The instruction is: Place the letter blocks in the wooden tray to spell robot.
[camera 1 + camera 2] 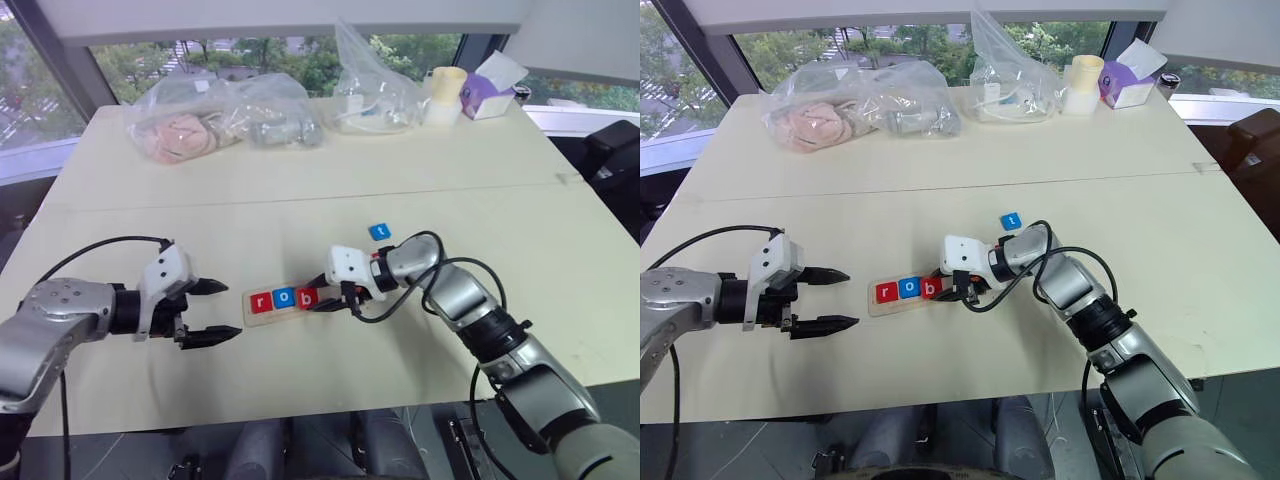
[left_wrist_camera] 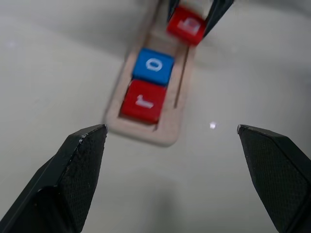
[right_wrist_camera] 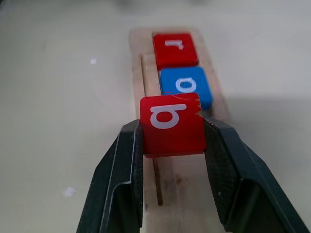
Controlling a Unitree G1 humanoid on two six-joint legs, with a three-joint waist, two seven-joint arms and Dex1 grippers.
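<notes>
Right wrist view: right end effector [image 3: 171, 133] clamps red b block [image 3: 171, 124] above wooden tray [image 3: 141, 63].

Silver arms, white wrist blocks, black fingers [image 1: 205, 287], black cables.

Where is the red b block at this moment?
The red b block is pinched in the right gripper over the wooden tray, next to the blue o block that follows the red r block.

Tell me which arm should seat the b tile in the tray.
Right: its end effector already grips the b tile over the tray, just behind the o. The left end effector hangs open, empty.
</notes>
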